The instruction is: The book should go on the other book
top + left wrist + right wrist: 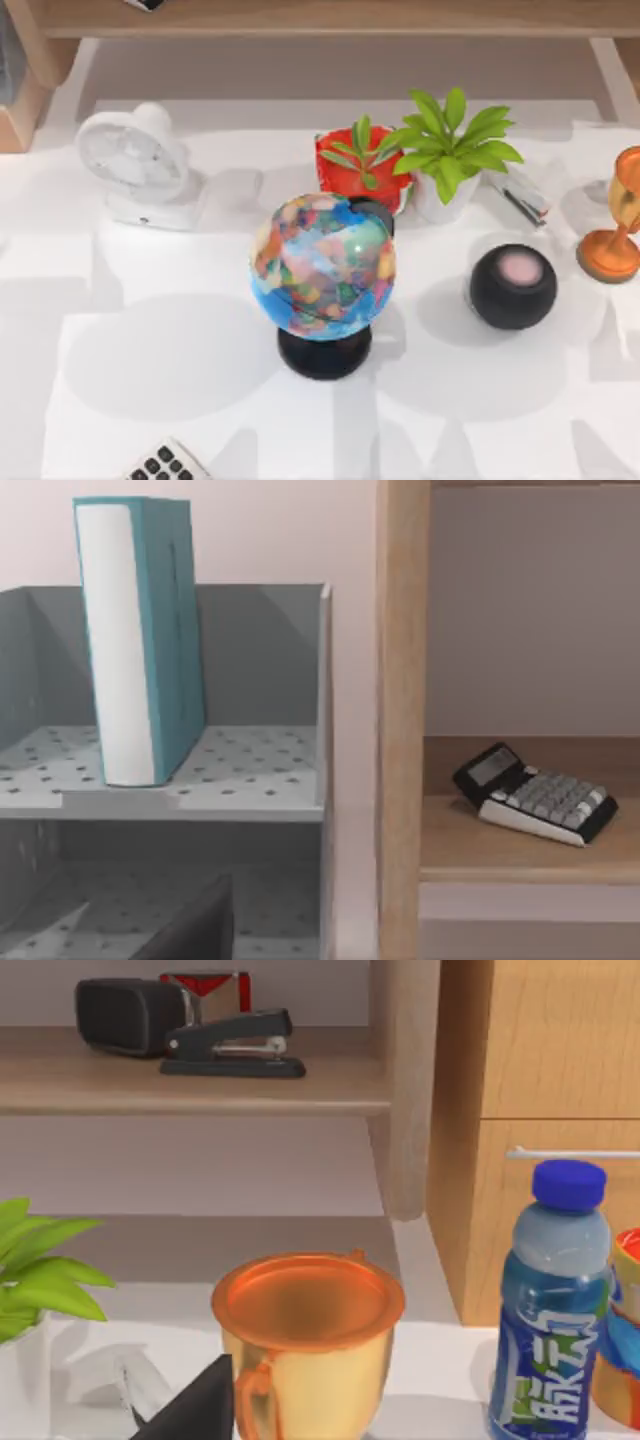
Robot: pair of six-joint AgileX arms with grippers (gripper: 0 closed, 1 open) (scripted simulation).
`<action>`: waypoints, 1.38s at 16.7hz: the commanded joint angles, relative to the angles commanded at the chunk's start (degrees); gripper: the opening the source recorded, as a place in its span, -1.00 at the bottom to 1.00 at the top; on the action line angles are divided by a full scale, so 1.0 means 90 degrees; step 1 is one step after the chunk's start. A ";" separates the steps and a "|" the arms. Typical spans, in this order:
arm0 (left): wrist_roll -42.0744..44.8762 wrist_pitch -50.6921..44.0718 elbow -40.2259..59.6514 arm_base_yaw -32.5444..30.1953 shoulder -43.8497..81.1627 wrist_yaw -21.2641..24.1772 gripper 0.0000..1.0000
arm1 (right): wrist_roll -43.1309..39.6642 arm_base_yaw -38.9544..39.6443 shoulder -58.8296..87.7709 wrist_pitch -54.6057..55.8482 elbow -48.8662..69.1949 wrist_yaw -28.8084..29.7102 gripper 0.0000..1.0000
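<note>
A teal book (150, 640) with a white page edge stands upright on the upper perforated shelf of a grey rack (260, 770), in the left wrist view. The other book is out of view. A dark part of my left gripper (190, 930) shows at the lower edge of that view, in front of the rack's lower shelf and well short of the book. In the right wrist view a dark part of my right gripper (190, 1408) sits close beside a copper cup (305, 1340).
On the white table stand a globe (322, 270), a white fan (135, 160), two potted plants (445, 150), a black round speaker (512, 285) and the copper cup (615, 235). A calculator (535, 795) lies on a wooden shelf beside the rack. A stapler (235, 1045) and a blue bottle (550, 1300) are near the right gripper.
</note>
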 joint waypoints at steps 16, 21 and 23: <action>-0.0073 0.2572 0.6411 0.1764 0.9683 0.2108 1.00 | 0.0000 0.0000 0.0000 0.0000 0.0000 0.0000 1.00; -0.0087 0.2774 0.6952 0.1874 1.0490 0.2338 1.00 | 0.0000 0.0000 0.0000 0.0000 0.0000 0.0000 1.00; -0.0087 0.2774 0.6952 0.1874 1.0490 0.2338 1.00 | 0.0000 0.0000 0.0000 0.0000 0.0000 0.0000 1.00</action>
